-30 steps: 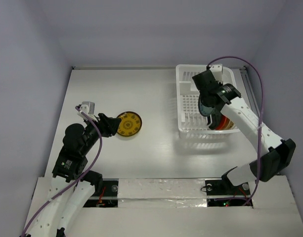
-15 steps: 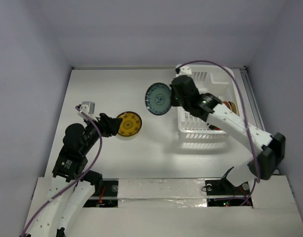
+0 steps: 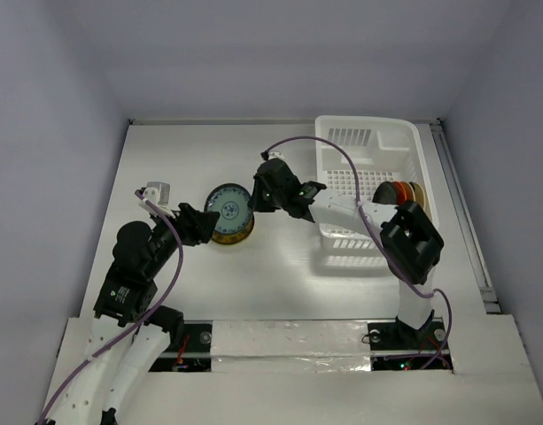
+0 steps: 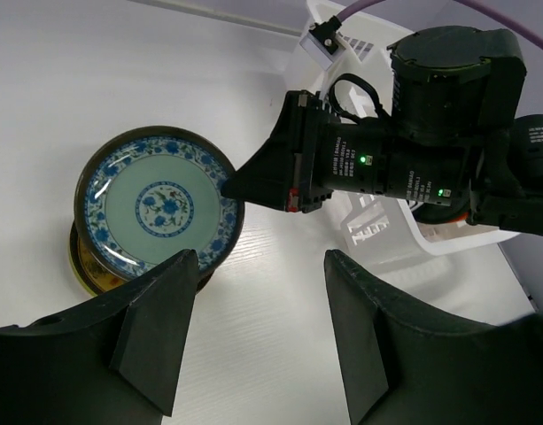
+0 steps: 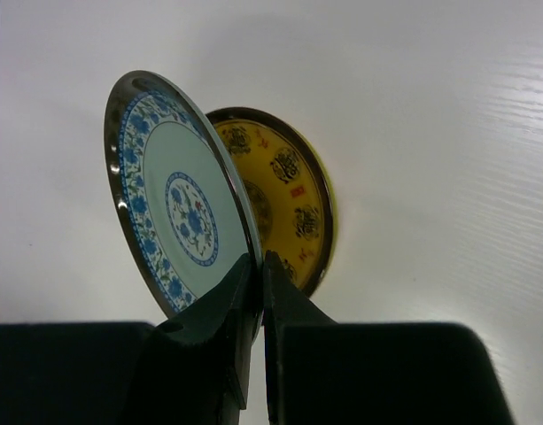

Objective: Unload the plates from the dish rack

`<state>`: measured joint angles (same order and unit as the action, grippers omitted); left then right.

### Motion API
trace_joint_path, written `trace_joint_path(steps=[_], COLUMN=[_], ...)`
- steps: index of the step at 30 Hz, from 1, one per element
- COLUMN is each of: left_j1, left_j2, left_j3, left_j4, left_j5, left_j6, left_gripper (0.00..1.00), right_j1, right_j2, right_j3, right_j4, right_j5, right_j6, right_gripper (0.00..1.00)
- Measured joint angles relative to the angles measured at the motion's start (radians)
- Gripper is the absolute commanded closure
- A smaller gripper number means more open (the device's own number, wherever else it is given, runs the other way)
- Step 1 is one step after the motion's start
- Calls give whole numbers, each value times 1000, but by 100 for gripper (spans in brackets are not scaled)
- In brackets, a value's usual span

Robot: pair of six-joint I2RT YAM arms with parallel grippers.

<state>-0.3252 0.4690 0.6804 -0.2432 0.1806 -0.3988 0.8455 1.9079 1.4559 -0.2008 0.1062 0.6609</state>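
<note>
A blue-patterned plate [image 3: 227, 205] [image 5: 178, 208] is tilted on edge over a yellow plate [image 3: 236, 232] [image 5: 289, 190] that lies flat on the table. My right gripper [image 3: 252, 198] [image 5: 260, 263] is shut on the blue plate's rim [image 4: 156, 208]. My left gripper [image 3: 203, 226] [image 4: 258, 258] stands open just left of both plates, with nothing between its fingers. The white dish rack [image 3: 342, 159] [image 4: 373, 223] sits at the far right. Several plates [image 3: 401, 193] stand upright in it, dark, orange-red and tan.
The right arm [image 3: 342, 211] stretches from the rack's front across the table's middle. Its purple cable [image 3: 320, 149] loops over the rack's left side. Side walls close in the table on the left and right.
The right arm lifted the blue-patterned plate out of the rack and swung it left to just over the yellow plate. The left gripper stayed put and open.
</note>
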Motion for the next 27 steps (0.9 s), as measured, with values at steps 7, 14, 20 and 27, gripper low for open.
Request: trace_joint_path(steps=[7,14,20,27], left_j1=[0,0,0,0], left_j2=[0,0,0,-3], left_j3=[0,0,0,0], left_j4=[0,0,0,1], left_j5=[0,2,2,2], left_j6=[0,0,0,0], left_gripper=[44,44,44,44], right_j1=[0,7,19,27], right_j2=[37,66,61,-50], right_j3=[-19,-33,-33,-56], right_j4=[58,47,28,-71], right_j5=[-20,-50,-26,74], right_j6=[55,68,66,24], right_gripper=[90,75,47,52])
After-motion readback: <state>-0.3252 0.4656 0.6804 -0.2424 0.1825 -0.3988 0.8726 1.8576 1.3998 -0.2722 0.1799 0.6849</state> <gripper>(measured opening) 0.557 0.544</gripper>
